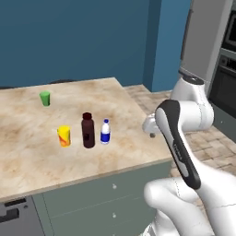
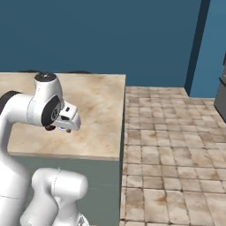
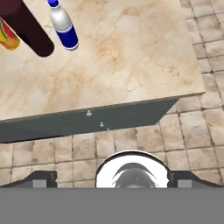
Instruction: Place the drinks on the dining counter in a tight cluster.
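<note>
Jaws released and empty off the tabletop (image 1: 27,156) edge at frame right; approach maroon bottle (image 1: 88,131) and white bottle (image 1: 105,132) from above, avoiding the yellow cup (image 1: 64,136).

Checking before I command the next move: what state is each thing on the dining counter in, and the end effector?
Maroon bottle: upright, capped.
White bottle: upright, capped, beside the maroon one.
Yellow cup: upright.
Green cup: upright, standing apart.
End effector: open, holding nothing.
</note>
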